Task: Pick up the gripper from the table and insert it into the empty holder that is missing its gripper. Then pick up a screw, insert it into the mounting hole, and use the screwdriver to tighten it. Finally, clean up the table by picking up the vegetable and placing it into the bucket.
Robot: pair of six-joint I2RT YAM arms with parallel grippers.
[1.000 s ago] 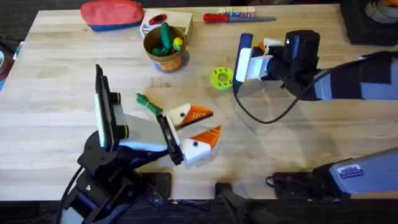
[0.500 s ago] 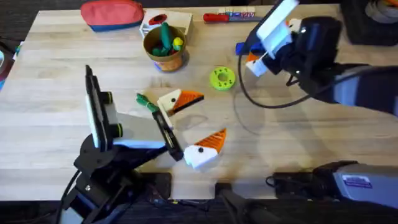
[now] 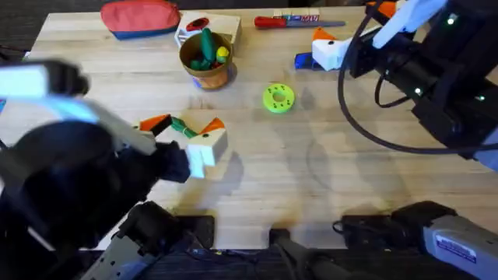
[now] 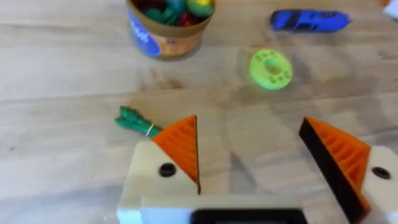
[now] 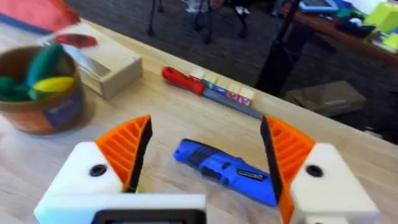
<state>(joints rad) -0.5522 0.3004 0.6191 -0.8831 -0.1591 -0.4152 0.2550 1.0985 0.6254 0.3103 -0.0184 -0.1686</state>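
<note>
Overhead, the left arm rises large and dark at the lower left, and its tool (image 3: 180,136) hangs over the wooden bench (image 3: 350,179) with the orange-padded fingers spread wide and nothing between them. In the left wrist view the slim green vegetable (image 4: 135,121) lies on the bench just beyond one of those fingers (image 4: 180,146). Farther back, left of centre, stands the brown-orange bucket (image 3: 205,62) with green and yellow toy pieces above its rim, a red pouch (image 3: 140,17) behind it to the left. Near the middle lies a green ring-shaped disc (image 3: 278,98). To its right, towards the far edge, the blue screwdriver (image 5: 227,170) lies flat, and the right tool (image 5: 208,158) hovers above it, fingers wide apart and empty. Beyond it a red-handled file (image 3: 288,22) rests along the bench's far edge.
</note>
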